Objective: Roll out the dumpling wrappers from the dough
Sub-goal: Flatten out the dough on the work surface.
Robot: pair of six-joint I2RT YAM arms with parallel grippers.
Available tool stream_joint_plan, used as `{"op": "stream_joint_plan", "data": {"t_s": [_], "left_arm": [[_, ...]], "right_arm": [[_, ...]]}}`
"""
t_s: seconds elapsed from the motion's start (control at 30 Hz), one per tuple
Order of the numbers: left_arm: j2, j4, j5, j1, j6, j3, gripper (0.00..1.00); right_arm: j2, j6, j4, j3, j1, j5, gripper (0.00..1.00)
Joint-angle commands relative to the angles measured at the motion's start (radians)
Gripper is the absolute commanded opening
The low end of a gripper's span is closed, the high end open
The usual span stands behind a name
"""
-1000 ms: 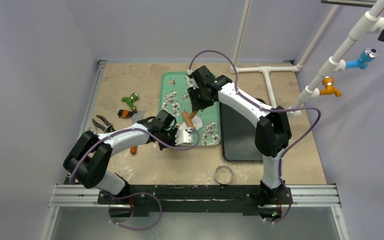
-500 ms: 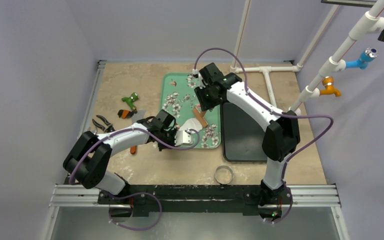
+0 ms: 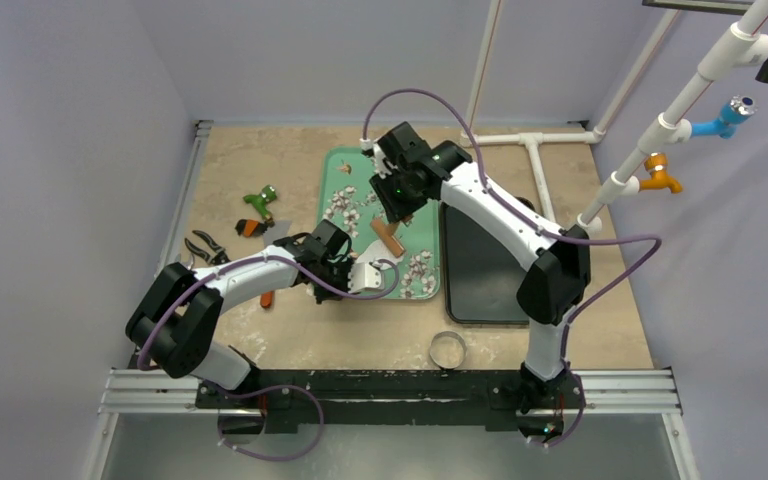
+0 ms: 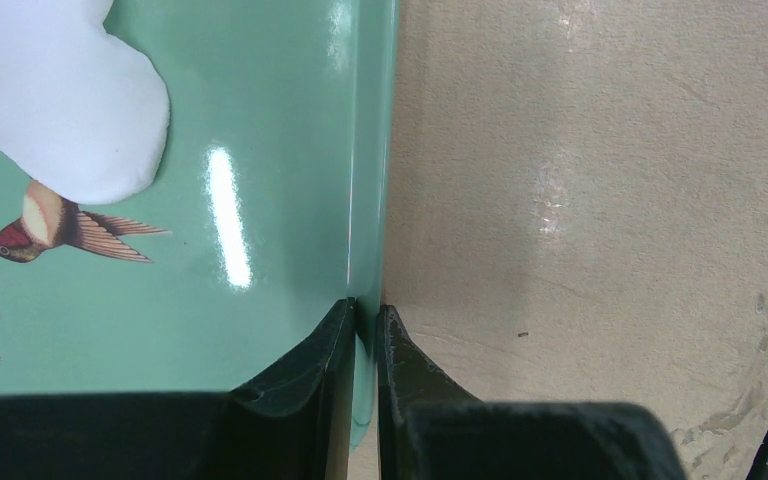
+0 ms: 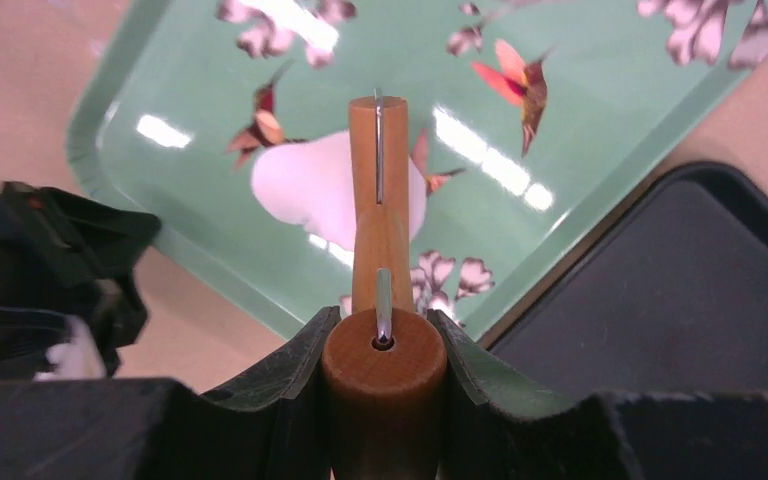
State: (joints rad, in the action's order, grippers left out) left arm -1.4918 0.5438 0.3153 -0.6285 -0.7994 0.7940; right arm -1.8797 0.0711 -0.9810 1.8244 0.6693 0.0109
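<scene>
So from the top view we had the dough point(image 3: 375, 265) sitting on the near part of the green tray point(image 3: 345, 170), already squashed into a flattish white patch rather than a lump. The left gripper point(image 3: 343, 272) was down at the tray's near-left edge. The right gripper point(image 3: 392, 203) hung over the tray's middle with a wooden rolling pin point(image 3: 388, 238) pointing down toward the dough. A black tray point(image 3: 480, 270) lay just beside the green one, and a metal ring cutter point(image 3: 447, 349) sat well apart, nearer the arm bases. The left wrist view settled what that hand was doing: both fingers were pinched tight on the tray's thin raised rim, one inside and one outside, with a rounded lobe of dough off in the top-left corner, nowhere near them. In the right wrist view the fingers were clamped around the pin's round handle, and the pin's far end sat over the dough, though we couldn't tell if it was actually pressing or just above it. Our take on handling: the dough looked soft, light and easy to tear or smear, probably tacky too, so we'd never pinch it directly. Better to work it through the pin, grip the pin by its handle, and steady the tray by the rim.
</scene>
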Motion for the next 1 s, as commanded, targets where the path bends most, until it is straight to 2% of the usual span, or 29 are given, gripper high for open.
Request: {"op": "stream_joint_plan", "data": {"t_s": [0.0,0.17,0.3,0.4,0.47,0.63,0.8,0.97], "left_arm": [[-0.016,0.142,-0.004,0.011,0.039,-0.020,0.00],[-0.015,0.143,-0.004,0.012,0.039,-0.020,0.00],[-0.016,0.143,-0.005,0.011,0.040,-0.020,0.00],[-0.015,0.142,-0.004,0.012,0.040,-0.020,0.00],[-0.017,0.143,-0.004,0.011,0.041,-0.020,0.00],[-0.017,0.145,-0.004,0.012,0.040,-0.019,0.00],[-0.017,0.145,-0.003,0.013,0.040,-0.019,0.00],[-0.017,0.146,-0.001,0.012,0.040,-0.018,0.00]], "right_arm": [[0.001,0.002,-0.036,0.177,0.076,-0.173,0.00],[-0.031,-0.024,-0.079,0.216,0.145,-0.193,0.00],[-0.034,-0.037,-0.060,0.128,0.149,-0.209,0.00],[-0.070,-0.066,-0.077,0.120,0.150,-0.233,0.00],[-0.096,-0.131,-0.080,0.119,0.159,-0.242,0.00],[-0.115,-0.270,-0.008,-0.020,0.241,-0.307,0.00],[-0.100,-0.282,0.039,-0.079,0.252,-0.275,0.00],[-0.033,-0.283,0.060,-0.067,0.252,-0.406,0.00]]}}
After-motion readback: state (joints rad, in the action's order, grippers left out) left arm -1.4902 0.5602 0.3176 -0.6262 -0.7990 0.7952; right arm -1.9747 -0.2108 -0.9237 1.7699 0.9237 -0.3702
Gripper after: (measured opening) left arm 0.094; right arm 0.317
